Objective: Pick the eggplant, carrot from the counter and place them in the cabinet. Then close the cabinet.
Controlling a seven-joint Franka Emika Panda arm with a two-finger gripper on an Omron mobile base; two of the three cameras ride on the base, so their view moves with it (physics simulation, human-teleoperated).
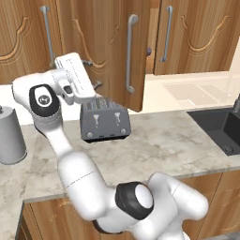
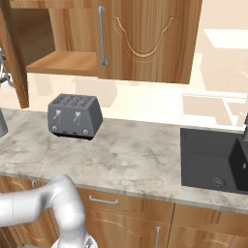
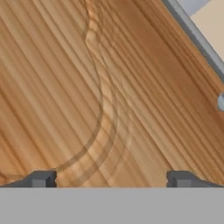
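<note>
Marbled beige counter (image 2: 126, 155) carries a grey toaster (image 1: 105, 121). Our gripper (image 3: 109, 179), jaws wide and empty, faces the open brown wooden cabinet door (image 1: 110, 51): stiff, hinged; push its flat face, we judge.

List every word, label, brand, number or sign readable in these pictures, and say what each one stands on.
No readable words, brands or numbers anywhere.
The toaster front carries two small pale funnel-shaped marks above a row of little knobs; these are levers, not letters.
The arm's dark joint cap has a small pale mark, too blurred to read.
The cabinet doors bear only carved curves.
</note>
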